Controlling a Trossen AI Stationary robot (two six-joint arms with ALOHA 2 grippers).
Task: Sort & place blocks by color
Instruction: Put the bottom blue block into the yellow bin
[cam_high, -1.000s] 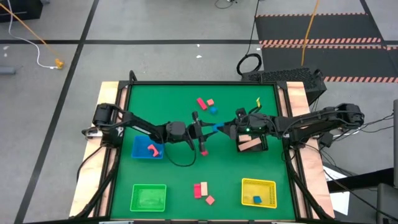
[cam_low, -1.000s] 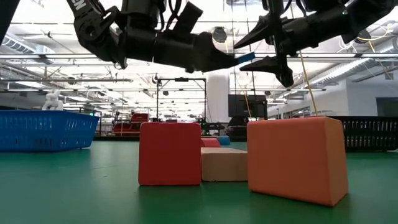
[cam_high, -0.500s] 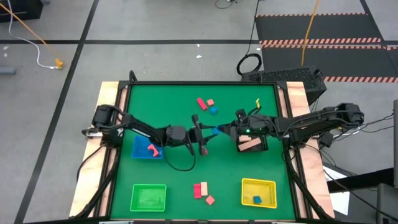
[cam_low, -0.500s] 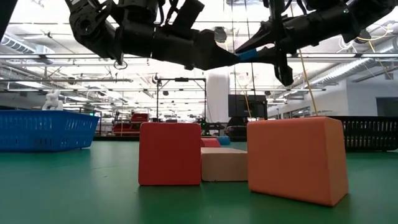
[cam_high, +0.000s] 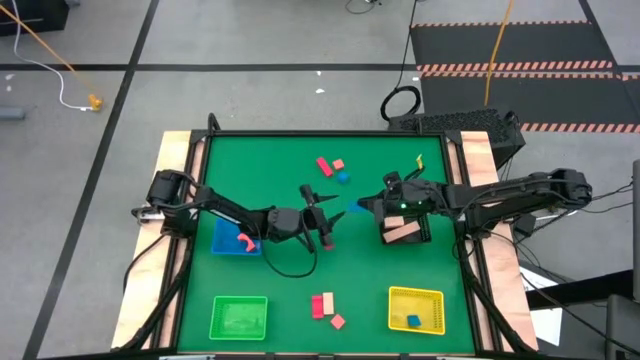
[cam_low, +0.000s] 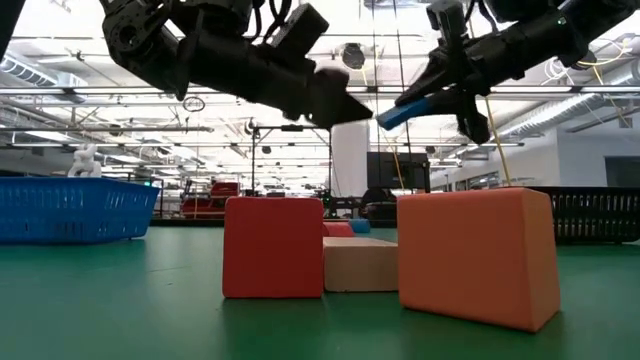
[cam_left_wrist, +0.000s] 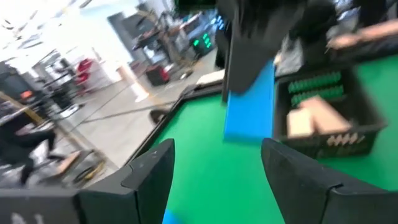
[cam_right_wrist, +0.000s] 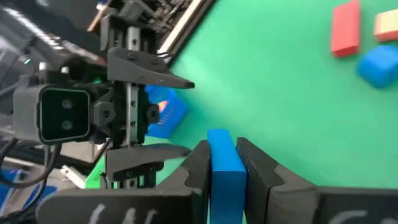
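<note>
My right gripper is shut on a blue block above the table's middle. My left gripper stands open just to the block's left, its fingers apart and clear of the blue block. On the mat at the far middle lie a red bar, a salmon piece and a blue cube. At the near middle lie red, tan and salmon blocks, which fill the low view up close. My right gripper pinches the blue block by its two flat sides between its two fingers. The fingers come about level from the table's right. The block's free end sticks out past the fingertips toward the left gripper. It is lifted clear of the mat.
A blue tray with a red piece stands at the left, a green tray near left, a yellow tray with a blue block near right. A black tray with tan blocks sits under my right arm.
My right gripper has shut on the blue block that my left gripper held. My left gripper has opened, let go and drawn back a little toward the table's left. My right gripper has moved slightly toward the right edge with the block, still clear of the mat.
</note>
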